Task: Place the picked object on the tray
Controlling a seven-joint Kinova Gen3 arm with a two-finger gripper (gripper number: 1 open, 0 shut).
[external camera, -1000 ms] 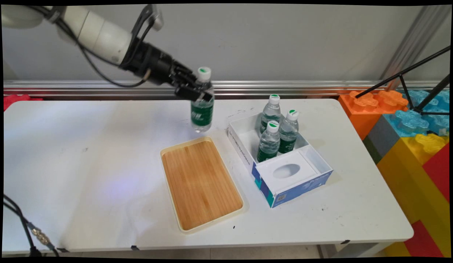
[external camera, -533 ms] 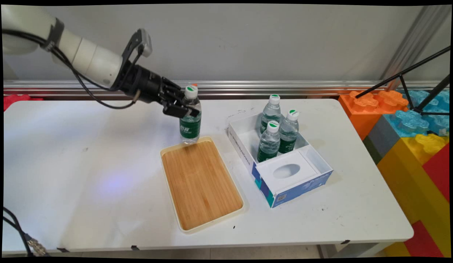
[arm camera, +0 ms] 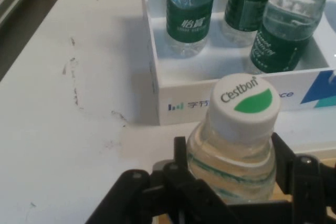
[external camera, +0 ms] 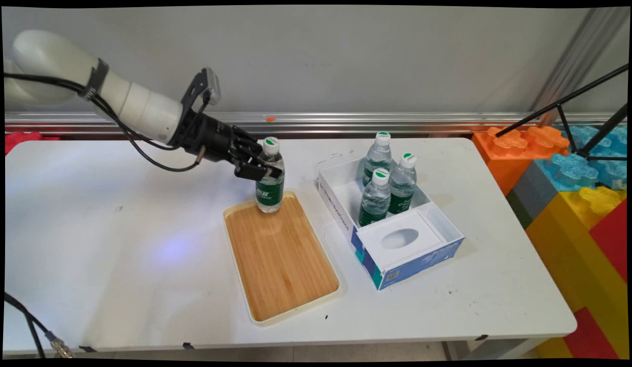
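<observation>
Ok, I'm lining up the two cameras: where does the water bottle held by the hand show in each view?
Main view: the clear green-labelled water bottle stands upright at the far end of the rectangular bamboo tray, left of centre, clamped by the black hand.
Hand view: bottom centre, its white cap uppermost.
Shared landmark: the white cardboard box holding three bottles.

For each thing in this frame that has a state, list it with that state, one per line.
Gripper: shut on the held bottle.
Held bottle: upright, capped, base at the tray's far end.
Tray: flat on the table, otherwise bare.
Box: open-topped, on the table right of the tray.
Three bottles: upright, capped, inside the box's far compartment.
</observation>
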